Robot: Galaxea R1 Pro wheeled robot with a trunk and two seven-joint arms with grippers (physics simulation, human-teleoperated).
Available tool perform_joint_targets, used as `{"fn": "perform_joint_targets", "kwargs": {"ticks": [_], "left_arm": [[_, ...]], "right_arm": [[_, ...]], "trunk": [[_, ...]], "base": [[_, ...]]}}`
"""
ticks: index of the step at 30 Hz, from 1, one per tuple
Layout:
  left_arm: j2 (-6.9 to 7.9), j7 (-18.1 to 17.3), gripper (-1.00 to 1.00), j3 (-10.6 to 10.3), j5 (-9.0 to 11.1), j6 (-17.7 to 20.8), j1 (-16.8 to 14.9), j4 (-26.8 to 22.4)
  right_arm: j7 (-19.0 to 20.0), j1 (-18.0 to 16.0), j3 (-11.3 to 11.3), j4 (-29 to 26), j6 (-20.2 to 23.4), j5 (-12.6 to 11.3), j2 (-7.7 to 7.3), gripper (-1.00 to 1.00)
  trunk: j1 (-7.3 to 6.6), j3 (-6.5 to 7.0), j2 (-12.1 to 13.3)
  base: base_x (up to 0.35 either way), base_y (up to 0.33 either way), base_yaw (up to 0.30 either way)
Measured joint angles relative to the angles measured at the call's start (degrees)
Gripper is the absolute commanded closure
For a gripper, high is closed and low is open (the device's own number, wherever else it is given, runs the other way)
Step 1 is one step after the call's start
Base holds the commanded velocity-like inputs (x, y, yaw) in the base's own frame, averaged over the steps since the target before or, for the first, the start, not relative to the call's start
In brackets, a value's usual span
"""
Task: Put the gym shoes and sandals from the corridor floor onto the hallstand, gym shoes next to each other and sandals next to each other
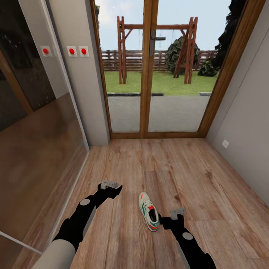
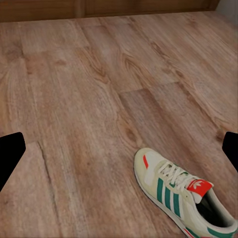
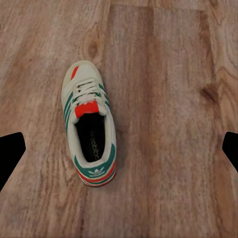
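On the corridor floor (image 1: 194, 175), light brown wood-grain planks, one gym shoe (image 1: 149, 211) lies alone, sole down, well away from both side walls and from the far door threshold. White upper, green side stripes, red-orange tongue and heel trim. Toe points toward the glazed double door (image 1: 149, 67); heel toward the robot.

Head view: left gripper (image 1: 110, 185) hangs above the planks to the shoe's left, apart from it, nothing between the fingers. Right gripper (image 1: 177, 213) sits just beside the shoe's heel end on its right side; contact cannot be judged from this angle.

Left wrist view: both dark fingertips (image 2: 11, 154) sit at opposite margins of the frame, spread wide, bare floor (image 2: 99, 99) between them. Gym shoe (image 2: 183, 193) is seen off to one side, toe nearer the middle, heel partly cut off by the frame edge.

Right wrist view: fingertips (image 3: 11, 154) likewise spread wide, holding nothing. Gym shoe (image 3: 89, 126) lies whole on the floor (image 3: 168, 99) between them, nearer one fingertip than the other, laces and dark insole visible from above.

Surroundings: grey wall (image 1: 246, 112) with a small white outlet (image 1: 225, 144) on the right; on the left a dark glossy panel (image 1: 33, 123) and, beyond it, a wall strip with red-dotted switches (image 1: 77, 51). Lawn and a wooden swing frame (image 1: 157, 48) show through the door glass.
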Motion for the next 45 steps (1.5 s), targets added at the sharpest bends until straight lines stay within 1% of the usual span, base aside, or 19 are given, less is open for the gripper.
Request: {"fn": "perform_joint_targets", "kwargs": {"ticks": [6, 7, 12, 16, 17, 25, 34, 45], "left_arm": [[-0.01, -0.03, -1.00, 0.00, 0.00, 0.04, 0.00, 0.03], [-0.01, -0.06, -1.00, 0.00, 0.00, 0.06, 0.00, 0.03], [-0.22, -0.19, -1.00, 0.00, 0.01, 0.06, 0.11, 0.20], [-0.55, -0.95, -1.00, 0.00, -0.01, 0.06, 0.20, 0.31], [-0.70, -1.90, -1.00, 0.00, -0.03, 0.05, 0.26, 0.34], [-0.86, -2.75, -1.00, 0.00, 0.00, 0.04, 0.27, 0.36], [-0.82, -2.87, -1.00, 0.00, -0.01, 0.23, 0.32, 0.36], [-0.80, -2.84, -1.00, 0.07, -0.03, 0.39, 0.41, 0.24]], "right_arm": [[0.65, 0.00, 0.00, 0.25, -0.01, 0.06, -0.05, -1.00], [2.06, 0.00, 0.00, 0.93, -0.02, 0.06, -0.10, -1.00], [4.12, 0.00, -0.04, 1.86, -0.02, 0.11, -0.12, -1.00], [4.62, 0.00, -0.02, 2.10, -0.01, 0.12, -0.13, -1.00], [4.81, 0.00, -0.02, 2.20, -0.01, 0.12, -0.13, -1.00], [4.95, 0.00, 0.01, 2.27, -0.01, 0.08, -0.13, -1.00], [4.94, 0.00, 0.01, 2.21, -0.01, 0.00, -0.06, -1.00], [4.87, 0.00, -0.06, 2.12, -0.01, -0.14, 0.04, -1.00]], "trunk": [[-0.02, 0.00, 0.00], [-0.02, 0.00, 0.00], [-0.03, 0.00, 0.00], [-0.01, 0.00, 0.00], [-0.01, 0.00, 0.00], [0.00, 0.00, 0.00], [-0.01, 0.00, 0.00], [0.00, 0.00, 0.00]], "base": [[0.106, 0.009, 0.000], [0.238, 0.058, 0.000], [0.246, 0.064, 0.000], [0.121, 0.027, 0.000], [0.037, 0.008, 0.000], [0.019, 0.003, 0.000], [0.080, 0.000, 0.000], [0.006, 0.000, 0.000]]}}
